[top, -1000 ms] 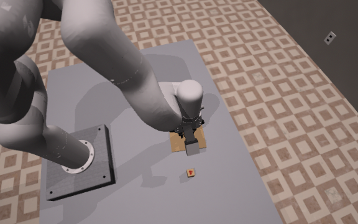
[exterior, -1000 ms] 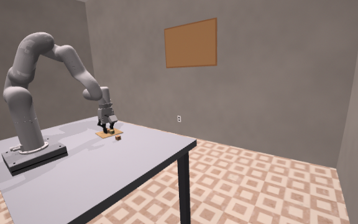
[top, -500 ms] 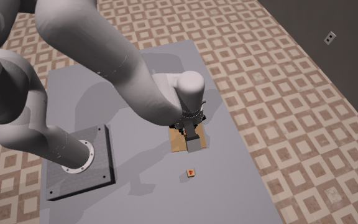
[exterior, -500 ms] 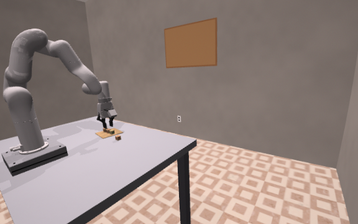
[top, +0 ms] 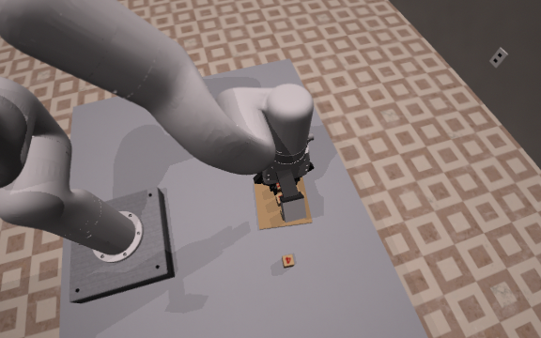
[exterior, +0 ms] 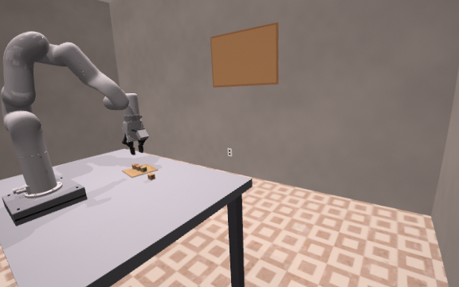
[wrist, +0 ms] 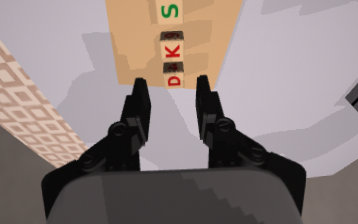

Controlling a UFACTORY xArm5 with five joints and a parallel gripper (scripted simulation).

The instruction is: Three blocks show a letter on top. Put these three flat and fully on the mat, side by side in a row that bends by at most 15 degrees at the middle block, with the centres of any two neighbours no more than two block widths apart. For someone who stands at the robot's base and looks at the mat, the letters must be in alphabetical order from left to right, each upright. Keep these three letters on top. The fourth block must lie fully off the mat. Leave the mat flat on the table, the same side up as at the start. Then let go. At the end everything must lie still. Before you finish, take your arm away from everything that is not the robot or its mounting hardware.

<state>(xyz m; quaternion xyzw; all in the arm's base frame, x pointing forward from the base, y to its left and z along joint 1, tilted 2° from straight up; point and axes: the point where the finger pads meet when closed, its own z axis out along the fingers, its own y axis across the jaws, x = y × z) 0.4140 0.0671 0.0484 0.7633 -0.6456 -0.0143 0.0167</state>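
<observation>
The tan mat (top: 267, 222) (exterior: 131, 173) (wrist: 125, 55) lies flat on the table. Three lettered blocks stand on it in a nearly straight row: D (exterior: 135, 166) (wrist: 174, 81), K (wrist: 172, 51) in the middle, and green S (exterior: 143, 169) (wrist: 170, 12). D is close to a mat edge; whether its base is fully inside cannot be told. Seen from the base, the row runs D, K, S left to right; exact letter turn is unclear. The fourth block (top: 288, 261) (exterior: 151, 176), with a red 4 on top, lies off the mat. My gripper (exterior: 137, 151) (wrist: 172, 90) is open and empty above the row.
The robot's base plate (top: 125, 277) (exterior: 46, 204) stands on the grey table (top: 233, 300) (exterior: 154, 199). The arm covers much of the row in the top view. The table's edge lies beyond the mat, on the side away from the base.
</observation>
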